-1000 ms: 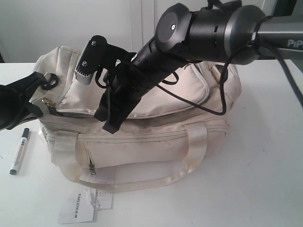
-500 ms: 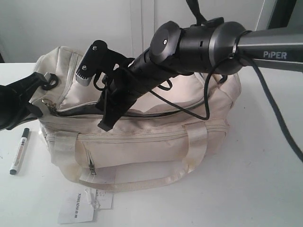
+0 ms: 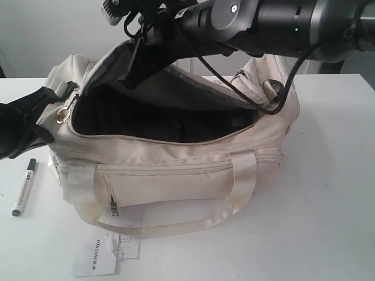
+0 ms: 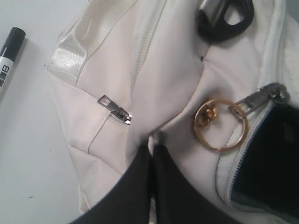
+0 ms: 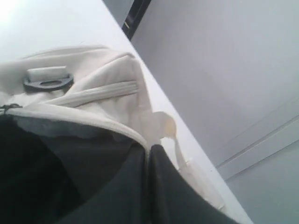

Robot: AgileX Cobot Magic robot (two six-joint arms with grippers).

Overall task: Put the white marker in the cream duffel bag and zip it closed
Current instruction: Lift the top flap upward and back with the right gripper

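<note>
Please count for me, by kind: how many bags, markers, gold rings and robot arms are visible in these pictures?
cream duffel bag: 1
white marker: 1
gold ring: 1
robot arms: 2, left arm and right arm
Total: 5

The white marker [image 3: 24,187] lies on the table [image 3: 328,205] left of the cream duffel bag [image 3: 176,175]

— What do we have at our gripper [image 4: 152,140]?

— Its jaws are pressed together, nipping a fold of the cream bag [image 4: 173,56]. Beside them we see a gold ring [image 4: 205,116] touching the silver zipper pull [image 4: 254,99], next to the black lining [image 4: 268,154].

— And the marker [image 4: 8,53]?

— We find it on the table [image 4: 32,154], apart from the bag.
</note>
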